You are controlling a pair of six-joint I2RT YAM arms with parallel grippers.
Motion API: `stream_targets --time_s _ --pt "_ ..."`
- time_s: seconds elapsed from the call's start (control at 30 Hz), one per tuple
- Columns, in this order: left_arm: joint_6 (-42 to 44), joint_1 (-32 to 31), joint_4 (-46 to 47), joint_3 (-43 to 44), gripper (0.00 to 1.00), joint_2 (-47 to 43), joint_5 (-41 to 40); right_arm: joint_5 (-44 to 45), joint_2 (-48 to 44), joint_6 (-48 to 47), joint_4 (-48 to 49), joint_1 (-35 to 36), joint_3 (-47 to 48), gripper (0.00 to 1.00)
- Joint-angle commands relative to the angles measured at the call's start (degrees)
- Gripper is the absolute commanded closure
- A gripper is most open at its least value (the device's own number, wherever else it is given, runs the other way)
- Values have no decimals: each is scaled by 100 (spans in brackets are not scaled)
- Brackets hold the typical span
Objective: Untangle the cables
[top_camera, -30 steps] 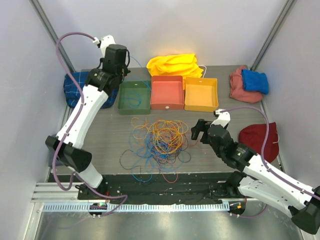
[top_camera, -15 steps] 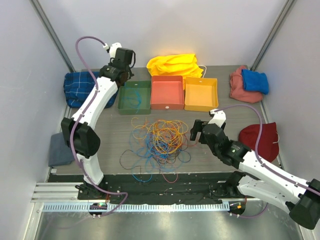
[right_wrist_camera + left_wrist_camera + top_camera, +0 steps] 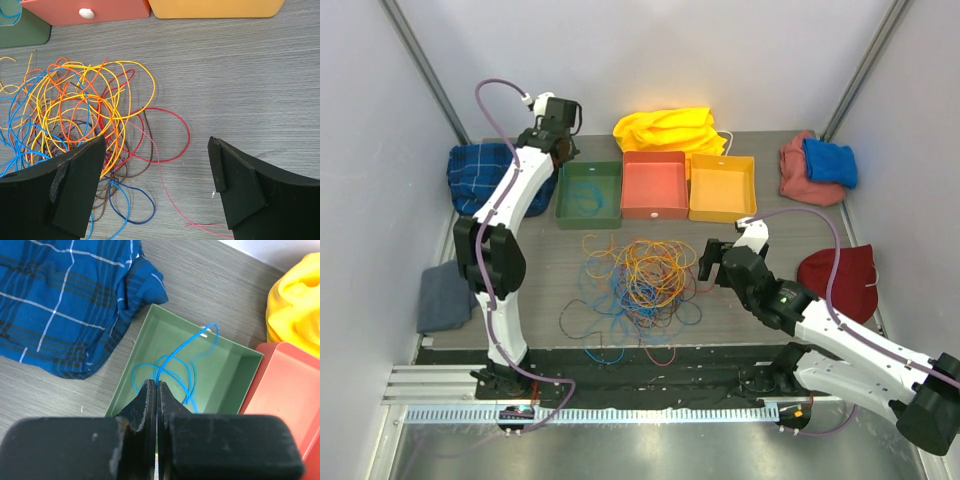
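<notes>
The cables (image 3: 640, 275) lie as a tangle of orange, yellow, blue, red and brown strands on the table in front of the trays. The tangle also shows in the right wrist view (image 3: 85, 110). My right gripper (image 3: 710, 262) is open and empty at the tangle's right edge, with a red loop and a pink strand between its fingers (image 3: 157, 145). My left gripper (image 3: 563, 150) hangs over the back of the green tray (image 3: 570, 212). Its jaws are shut on a blue cable (image 3: 177, 357) that loops down into the green tray (image 3: 235, 375).
A red tray (image 3: 654, 212) and a yellow tray (image 3: 722, 214) stand right of the green one. A yellow cloth (image 3: 670, 128) lies behind them. A blue plaid cloth (image 3: 475, 175) and a grey cloth (image 3: 442, 298) lie left. Red and blue cloths (image 3: 818, 165) and a dark red cloth (image 3: 840, 275) lie right.
My left gripper has come down and slightly forward over the green tray. My right gripper has stayed almost still beside the tangle.
</notes>
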Motion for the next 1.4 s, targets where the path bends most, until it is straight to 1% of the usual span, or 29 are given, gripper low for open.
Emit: stream_targets --time_s 0.0,0.03,0.13,0.17,0.2,0.23,0.27,0.33,0.37,0.4,0.47,0.57,0.6,0.63,0.67,0.73,0.77,0.8,0.97,1.0,1.03,1.07,1.13,1.27,1.37 --pt "-78 -8 265 -242 95 -204 211 11 10 27 222 9 118 8" --pt "-121 1 256 -304 92 -231 229 2 27 36 222 1 126 9" --pt "-165 -8 256 -585 49 -362 501 -59 19 62 222 9 127 9" --pt "-218 -8 274 -699 30 -441 527 -68 10 71 222 1 118 9" --pt "-271 -8 326 -978 23 -564 545 -68 -8 80 222 1 109 9" --pt "-323 -8 396 -1164 18 -695 563 -77 -34 89 222 1 109 8" --pt "-420 -16 519 -1314 0 -1019 572 -95 -43 97 222 1 109 9" --pt "-473 -60 599 -1786 0 -1372 598 -112 -61 115 222 9 100 8" --pt "-482 -95 625 -1920 0 -1782 555 -138 -61 132 214 1 91 8" --pt "-482 -139 643 -2078 0 -1960 511 -156 -52 124 222 1 91 9" --pt "-386 -349 625 -2456 0 -2600 318 -182 -43 115 222 1 91 9" --pt "-333 -701 459 -2956 0 -3209 62 -209 1 97 318 1 48 9" --pt "-359 -772 345 -3089 1 -3593 105 -235 27 89 362 1 13 9" --pt "-368 -903 327 -3273 2 -3754 210 -244 36 115 398 1 -5 9" --pt "-377 -965 309 -3623 4 -3921 507 -218 54 150 441 1 -31 9" --pt "-525 -1105 117 -3994 6 -4281 790 -183 115 299 608 9 -111 8" --pt "-639 -1150 20 -4152 7 -4378 992 -235 107 317 739 9 -137 7" --pt "-727 -1185 -33 -4537 8 -4458 1072 -270 89 317 828 9 -215 7" --pt "-1693 -1747 -297 -5664 10 -5371 1020 -464 27 370 1013 9 -287 8" --pt "-1860 -1826 -254 -5840 10 -5503 959 -499 53 370 978 9 -260 8" --pt "-1993 -1940 -201 -6224 11 -5609 958 -525 89 379 969 1 -243 8" --pt "-2229 -1976 -88 -6367 12 -5784 985 -543 176 422 952 1 -234 8" --pt "-2380 -2055 71 -6710 14 -5856 1134 -639 290 484 943 9 -199 8" --pt "-2539 -2187 247 -6905 19 -5804 1108 -859 519 598 873 9 -76 8" --pt "-2565 -2214 379 -7045 24 -5689 1204 -842 476 642 829 1 -93 8"
